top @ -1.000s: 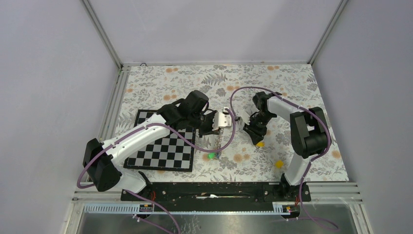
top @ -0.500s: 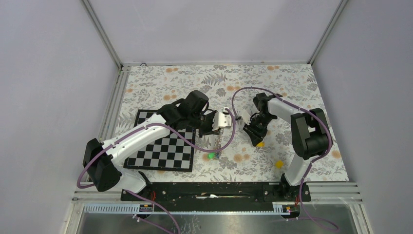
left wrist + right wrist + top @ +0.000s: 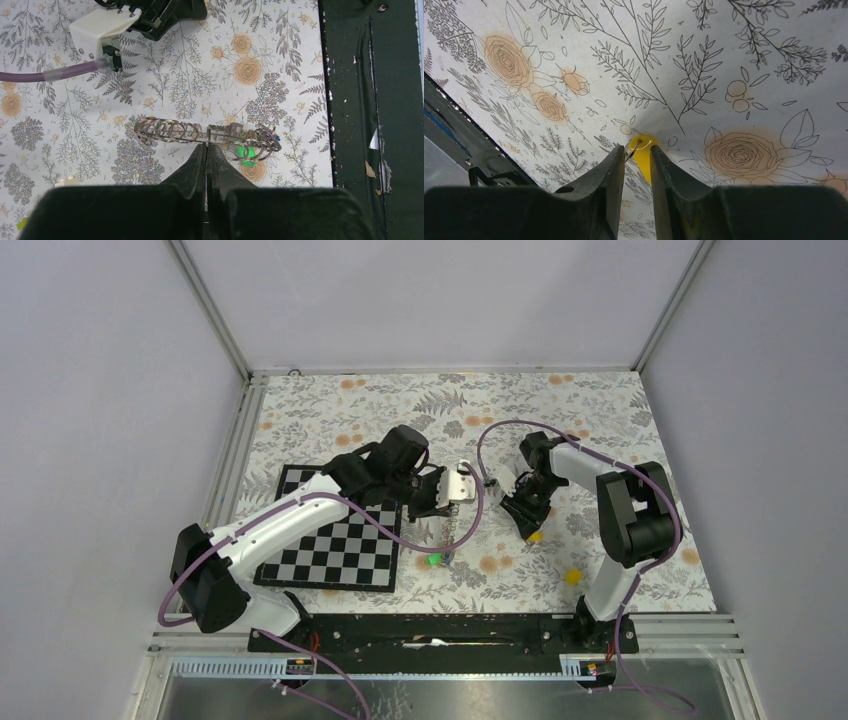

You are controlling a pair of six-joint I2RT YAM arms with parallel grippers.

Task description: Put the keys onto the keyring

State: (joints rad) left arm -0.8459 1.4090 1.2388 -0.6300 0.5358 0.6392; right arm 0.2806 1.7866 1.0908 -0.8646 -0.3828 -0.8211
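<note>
My left gripper (image 3: 206, 146) is shut on the thin wire of the keyring (image 3: 172, 131), a line of grey metal loops hanging just above the cloth. In the top view the keyring (image 3: 455, 528) runs from the left gripper (image 3: 447, 503) down toward me. A green key (image 3: 246, 153) and a blue one (image 3: 271, 134) hang at its near end; the green key (image 3: 433, 560) also shows from above. My right gripper (image 3: 638, 150) is low on the cloth, slightly open, one finger on each side of a yellow key (image 3: 644, 155) with a small ring. The right gripper (image 3: 526, 518) stands beside that yellow key (image 3: 536, 536).
A second yellow key (image 3: 572, 577) lies near the right arm's base. A chessboard (image 3: 330, 545) lies under the left arm. The black mounting rail (image 3: 440, 630) runs along the near edge. The right arm's wrist (image 3: 102, 30) shows at the top of the left wrist view.
The right gripper's fingers have narrowed slightly around the yellow key. The left arm and keyring have stayed put.
</note>
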